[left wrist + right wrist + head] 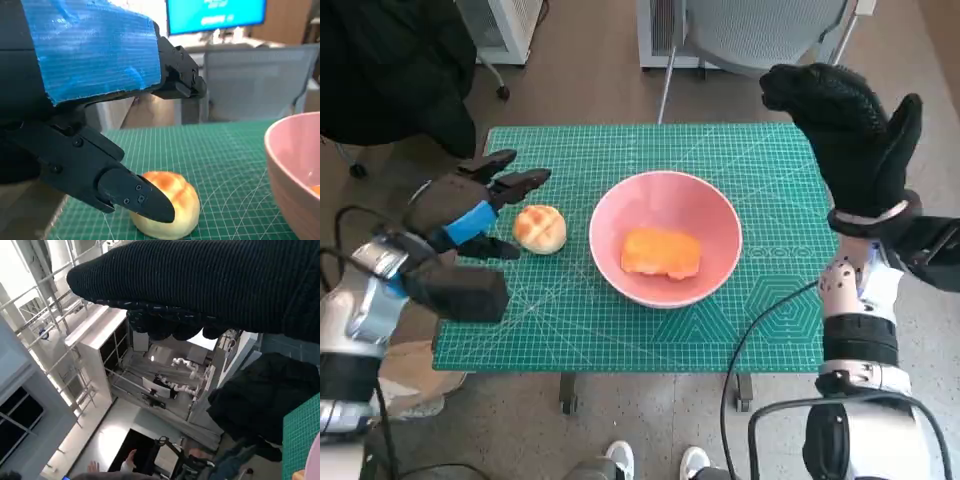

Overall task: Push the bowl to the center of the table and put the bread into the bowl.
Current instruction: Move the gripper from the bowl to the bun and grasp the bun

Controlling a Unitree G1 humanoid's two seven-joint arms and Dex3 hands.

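Note:
A pink bowl (720, 215) stands near the middle of the green cutting mat, with an orange piece of bread (661, 252) lying in it. A round golden bun (539, 228) sits on the mat just left of the bowl. My left hand (470, 215) hovers beside the bun with its fingers spread, holding nothing; in the left wrist view a black finger (135, 195) reaches over the bun (170, 207), and the bowl's rim (287, 165) shows beside it. My right hand (855, 130) is raised above the mat's right edge, fingers apart and empty.
The green mat (570, 330) covers the small table. A grey chair (760, 30) stands behind the table, and dark clothing (390, 70) lies at the back left. Cables (760, 340) hang near my right arm. A person's shoes (655, 462) show below the table's front edge.

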